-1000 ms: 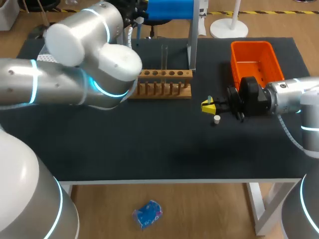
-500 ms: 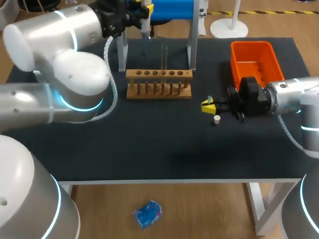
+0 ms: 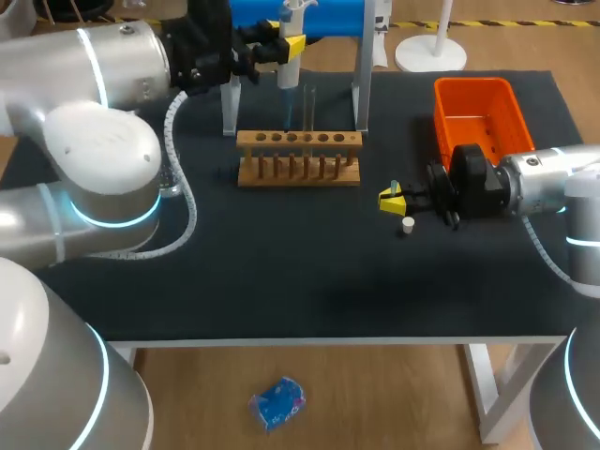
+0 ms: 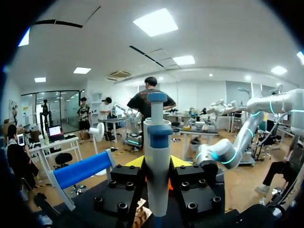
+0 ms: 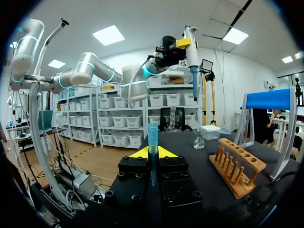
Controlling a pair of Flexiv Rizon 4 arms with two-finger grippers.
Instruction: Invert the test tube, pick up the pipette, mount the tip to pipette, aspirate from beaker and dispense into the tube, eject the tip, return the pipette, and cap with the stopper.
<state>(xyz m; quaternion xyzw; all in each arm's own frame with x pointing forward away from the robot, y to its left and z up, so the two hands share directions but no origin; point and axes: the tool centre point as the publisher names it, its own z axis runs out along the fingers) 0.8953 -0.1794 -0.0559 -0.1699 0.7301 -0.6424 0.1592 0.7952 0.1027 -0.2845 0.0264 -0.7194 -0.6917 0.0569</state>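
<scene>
My left gripper (image 3: 284,47) is shut on a white and blue pipette (image 3: 290,66) and holds it upright above the wooden rack (image 3: 298,156). The pipette's blue tip (image 3: 286,114) hangs just left of the clear test tube (image 3: 308,105) standing in the rack. In the left wrist view the pipette (image 4: 157,156) is clamped in my left gripper (image 4: 157,164). My right gripper (image 3: 394,200) rests low over the table right of the rack, shut on a slim blue tapered tube (image 5: 152,142). A small white stopper (image 3: 408,224) lies just in front of it.
An orange bin (image 3: 479,110) stands at the back right. A stand with a blue roll (image 3: 319,14) on two posts rises behind the rack. In the right wrist view a glass beaker (image 5: 198,140) sits beyond the rack (image 5: 237,164).
My left arm has swung right and raised the pipette from the back left to above the rack, beside the test tube. The right arm has not moved.
</scene>
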